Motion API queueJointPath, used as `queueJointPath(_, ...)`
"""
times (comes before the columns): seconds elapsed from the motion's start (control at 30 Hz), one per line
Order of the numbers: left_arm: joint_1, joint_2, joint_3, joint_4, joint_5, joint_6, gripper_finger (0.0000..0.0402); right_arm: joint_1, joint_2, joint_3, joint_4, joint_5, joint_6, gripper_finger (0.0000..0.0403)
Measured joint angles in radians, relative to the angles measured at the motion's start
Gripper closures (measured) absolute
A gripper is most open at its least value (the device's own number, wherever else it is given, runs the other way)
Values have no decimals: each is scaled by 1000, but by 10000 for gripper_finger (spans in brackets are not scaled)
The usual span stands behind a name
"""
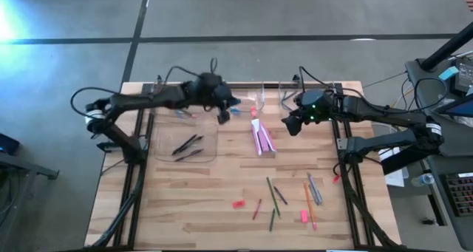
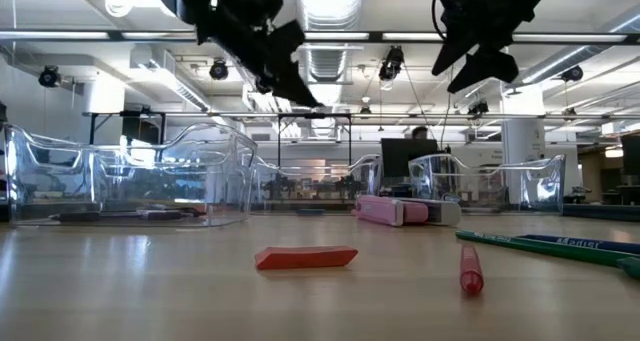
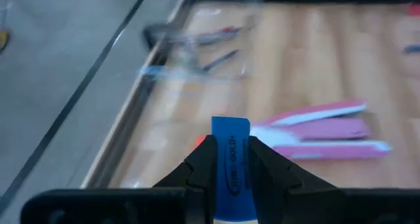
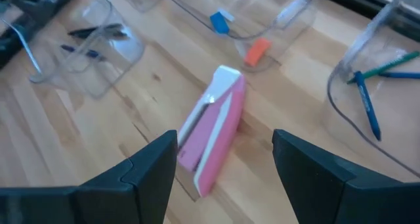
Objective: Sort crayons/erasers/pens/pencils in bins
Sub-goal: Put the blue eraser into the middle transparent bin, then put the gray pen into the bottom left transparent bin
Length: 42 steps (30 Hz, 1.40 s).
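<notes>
Erasers are the matter here: one small blue block eraser with printed lettering [image 3: 230,159] is clamped between the dark fingers of the left gripper [image 1: 223,113], its long axis running out along the fingers and its free end projecting past the tips. The gripper is held above the far middle of the light wooden table [image 1: 222,208], just beside the clear plastic bin with low walls and rounded corners [image 1: 251,97] at the far edge — the bin in which a blue piece and an orange piece are already seen from the right wrist view. The drop point is judged to lie slightly beyond and to the right of the fingers; the left arm is the nearer. The right gripper [image 4: 223,165] hangs with its fingers spread wide and empty over the pink and white stapler lying mid-table. Thin coloured sticks [image 1: 275,196] and a bright pink stub eraser [image 1: 304,216] remain loose near the front edge.
</notes>
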Motion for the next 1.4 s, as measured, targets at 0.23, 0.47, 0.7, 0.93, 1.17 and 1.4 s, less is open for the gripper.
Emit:
queueJointPath(0.23, 103, 3, 0, -52, 55, -8, 335, 0, 0, 0, 31, -2, 25, 165)
queueJointPath(0.47, 141, 3, 1, -49, 53, -56, 234, 0, 0, 1, 31, -32, 46, 165)
queueJointPath(0.7, 140, -76, 1, -39, 80, -166, 180, 57, 0, 2, -17, -218, 52, 165)
queueJointPath(0.93, 53, -264, 3, 75, 81, -235, 211, 282, 0, -13, -173, -196, 164, 165)
queueJointPath(1.17, -56, -363, 3, 100, 43, -269, 244, 500, 0, -46, -265, -106, 435, 165)
queueJointPath(1.4, -154, -383, 3, 102, 42, -313, 259, 648, -12, -98, -294, -52, 660, 165)
